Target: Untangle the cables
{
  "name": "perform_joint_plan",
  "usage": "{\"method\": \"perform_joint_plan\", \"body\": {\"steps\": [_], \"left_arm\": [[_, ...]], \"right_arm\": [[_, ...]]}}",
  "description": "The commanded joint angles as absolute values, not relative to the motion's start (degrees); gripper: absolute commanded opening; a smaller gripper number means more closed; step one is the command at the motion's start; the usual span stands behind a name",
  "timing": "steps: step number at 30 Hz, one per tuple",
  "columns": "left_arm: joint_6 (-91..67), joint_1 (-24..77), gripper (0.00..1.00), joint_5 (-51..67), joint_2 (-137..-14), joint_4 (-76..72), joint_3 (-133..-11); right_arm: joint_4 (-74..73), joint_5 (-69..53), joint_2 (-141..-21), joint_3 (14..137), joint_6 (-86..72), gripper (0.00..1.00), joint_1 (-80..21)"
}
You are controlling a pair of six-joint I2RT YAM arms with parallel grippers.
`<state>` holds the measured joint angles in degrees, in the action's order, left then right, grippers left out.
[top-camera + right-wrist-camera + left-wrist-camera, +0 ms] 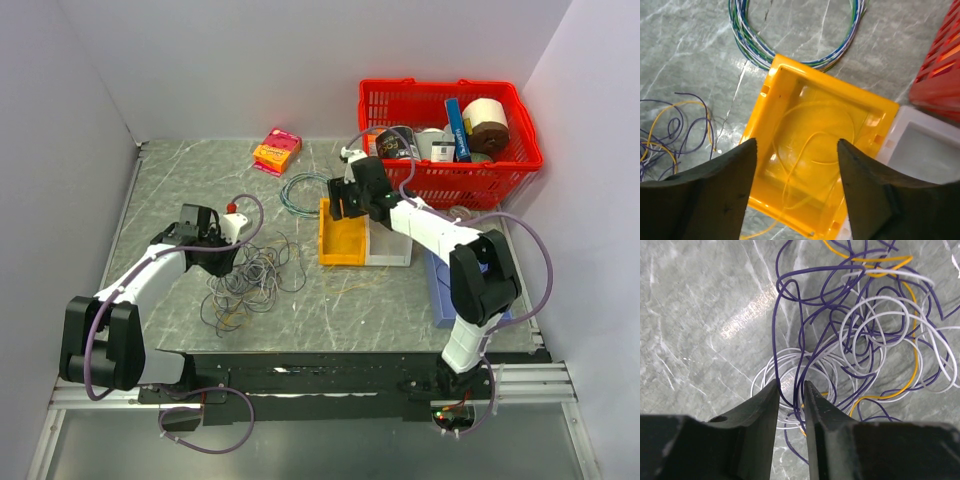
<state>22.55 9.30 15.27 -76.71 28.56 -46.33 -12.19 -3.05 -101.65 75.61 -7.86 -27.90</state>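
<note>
Cables (245, 280) heaped on worktop (180, 180), left hand (791, 385) narrowly apart among them, right hand (796, 144) wide apart above yellow bin (837, 82)

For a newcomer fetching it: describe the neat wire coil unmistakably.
Find the red basket at the far right corner of the table; a yellow bin stands in front of its left end. The coil lies flat by the bin's far left corner. It is a tidy ring of blue, green and white wires, unlike the loose tangle nearby.
</note>
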Motion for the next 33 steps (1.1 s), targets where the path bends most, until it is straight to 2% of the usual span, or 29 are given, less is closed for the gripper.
{"method": "perform_joint_plan", "body": {"steps": [1,8,15,21,26,33], "left_arm": [[21.5,9.1,0.34,17.0,-75.9,28.9,-48.7],[21.9,9.1,0.36,16.4,-75.3,29.1,-48.2],[22.1,9.1,0.36,16.5,-75.6,29.0,-48.3],[21.8,9.1,0.36,17.2,-76.4,28.5,-48.3],[21.7,9.1,0.37,17.4,-76.6,28.4,-48.3],[21.9,9.1,0.37,16.8,-75.8,28.3,-47.4]], "right_arm": [[-14.4,-0.8,-95.6,78.9,-4.6,0.79,-28.4],[-17.5,-0.9,-86.1,71.3,-5.2,0.80,-25.9],[-22.4,-2.2,-73.9,55.1,-12.3,0.76,-25.0],[-21.4,4.5,-66.5,42.1,-21.2,0.75,-26.1],[-14.8,5.0,-68.8,37.8,-26.3,0.74,-24.8],[-6.7,4.9,-76.2,36.9,-30.8,0.63,-22.6]]}}
